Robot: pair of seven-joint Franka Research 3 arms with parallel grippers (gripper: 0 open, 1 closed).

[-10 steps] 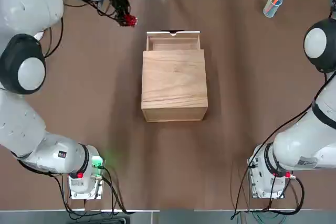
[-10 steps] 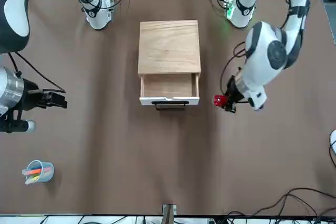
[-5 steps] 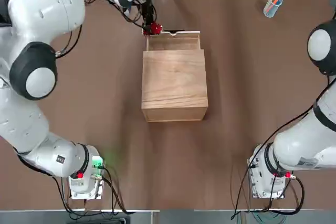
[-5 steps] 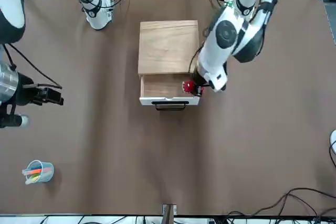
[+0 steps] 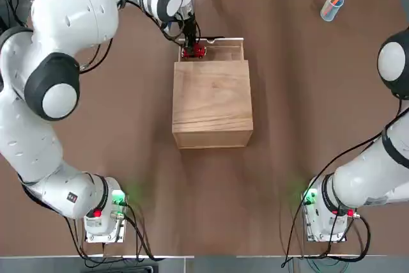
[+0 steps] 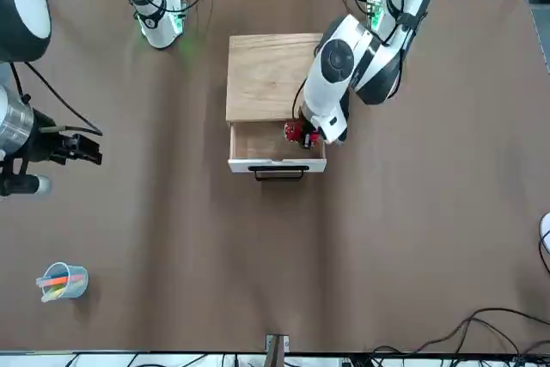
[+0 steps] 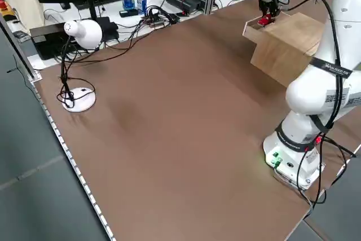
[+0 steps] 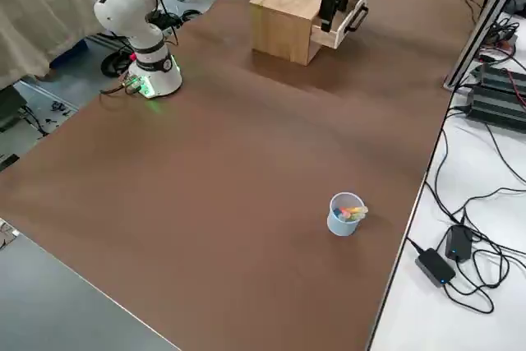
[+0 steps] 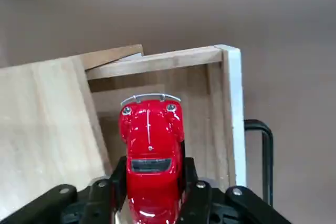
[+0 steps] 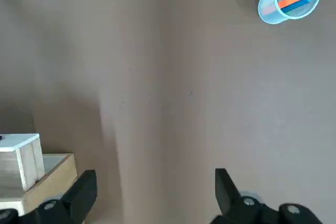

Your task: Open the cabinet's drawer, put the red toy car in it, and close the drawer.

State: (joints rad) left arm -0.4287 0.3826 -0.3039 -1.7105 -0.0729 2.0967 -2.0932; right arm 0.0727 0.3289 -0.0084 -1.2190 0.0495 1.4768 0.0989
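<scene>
The left tool (image 6: 302, 135) gripped the red toy car (image 9: 151, 156) directly above the open drawer (image 5: 220, 50), at its left end.

Even, fairly bright overhead light fills every view, with soft shadows: a faint dark band lies on the table (image 5: 128, 126) beside the cabinet (image 5: 212, 103) (strongest toward the left arm's side). The red toy car (image 9: 151, 153) shows small glossy highlights; background stays sharp

Cabinet (image 8: 283, 18) with drawer (image 8: 343, 22) open; cup (image 8: 344, 214) well apart.
</scene>
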